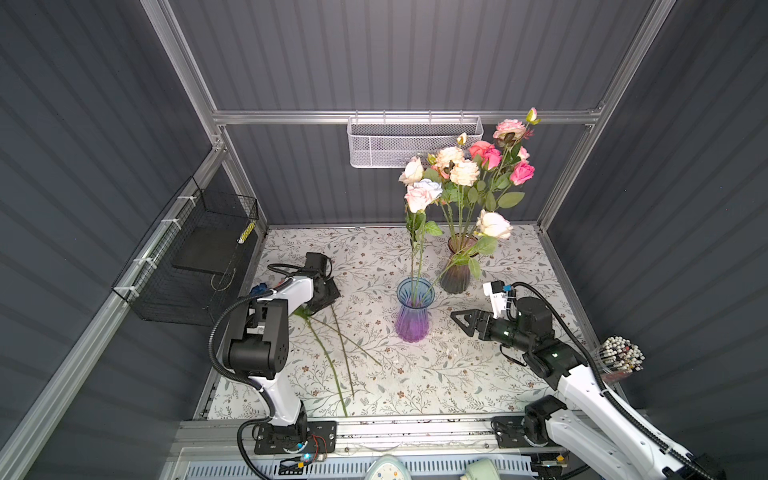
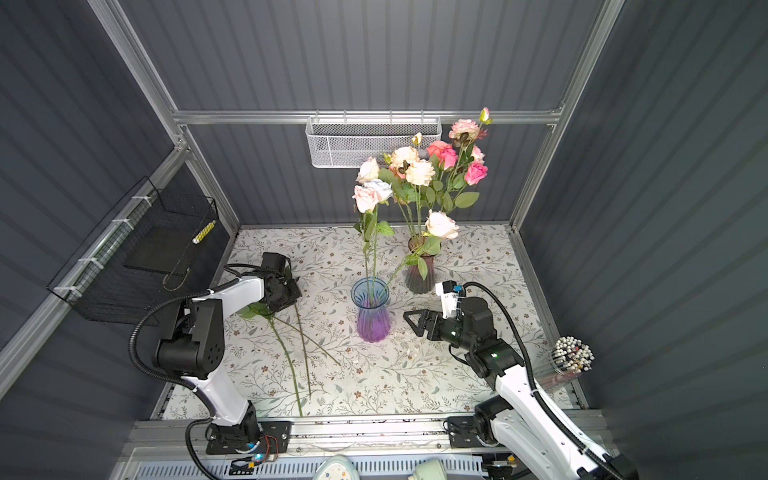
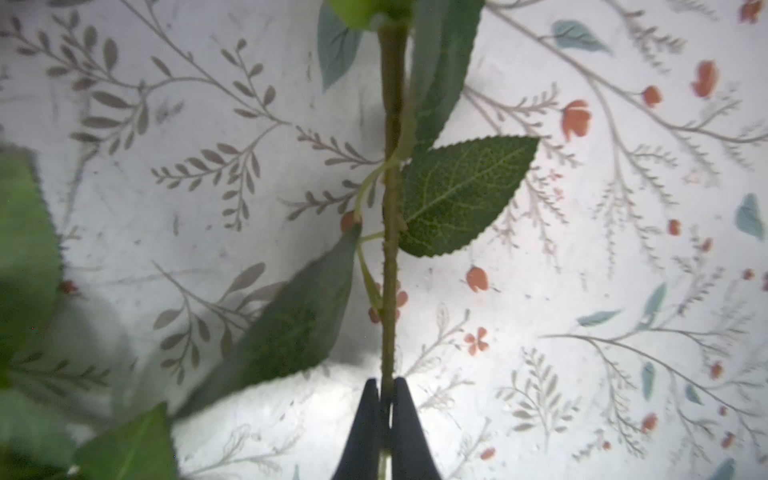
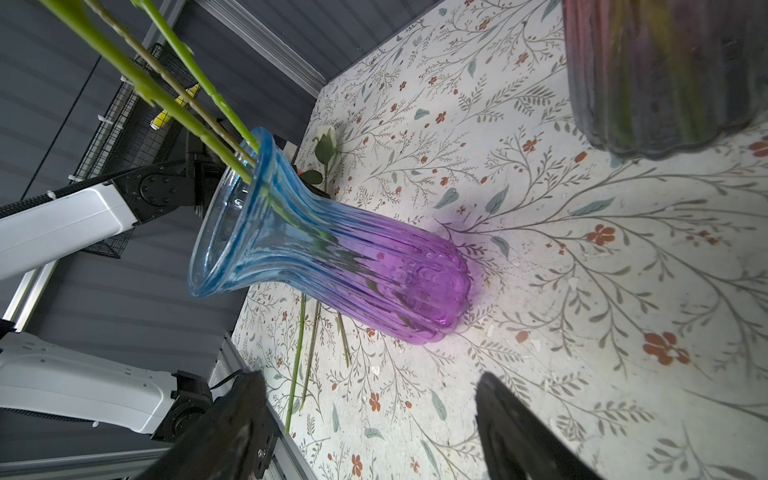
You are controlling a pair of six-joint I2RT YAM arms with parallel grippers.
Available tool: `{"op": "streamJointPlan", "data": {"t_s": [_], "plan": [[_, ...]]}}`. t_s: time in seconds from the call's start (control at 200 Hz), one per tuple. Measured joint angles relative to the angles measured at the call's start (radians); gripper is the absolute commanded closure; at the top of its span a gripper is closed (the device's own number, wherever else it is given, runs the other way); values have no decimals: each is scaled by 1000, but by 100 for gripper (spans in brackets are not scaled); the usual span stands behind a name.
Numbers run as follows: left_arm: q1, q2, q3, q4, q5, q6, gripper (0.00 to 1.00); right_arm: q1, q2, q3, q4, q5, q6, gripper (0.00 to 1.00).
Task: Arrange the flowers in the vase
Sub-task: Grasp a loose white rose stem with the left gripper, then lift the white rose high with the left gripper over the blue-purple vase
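The left gripper (image 3: 386, 386) is clamped shut on a rose stem (image 3: 390, 257), down at the bench (image 1: 478, 374). The stem lies flat and crosses the jaws squarely. Its long axis runs from the head end, under that arm's wrist, toward the bench's front edge. Three stems (image 1: 343, 353) fan out there in both top views, and from above I cannot tell which one is held. The blue-purple vase (image 1: 414, 309) stands upright well to this gripper's right, with three flowers (image 1: 417, 198) in it. The right gripper (image 1: 462, 322) is empty, jaws wide, just beside the vase on its right side and pointing at it. So the left arm has the flower, while the right is nearer the vase. The stem will likely need swinging upright, cut end down, before it enters the mouth.
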Motion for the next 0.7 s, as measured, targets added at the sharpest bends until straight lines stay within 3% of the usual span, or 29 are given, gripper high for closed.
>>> {"op": "streamJointPlan", "data": {"t_s": [0.365, 0.54, 0.7], "plan": [[0, -227, 33, 55, 135, -16, 100, 0, -33, 100, -85, 34, -32, 19], [-1, -354, 13, 201, 295, -25, 100, 0, -61, 126, -113, 56, -50, 19], [-20, -467, 0, 304, 368, -26, 100, 0, -59, 143, -137, 70, -58, 19]]}}
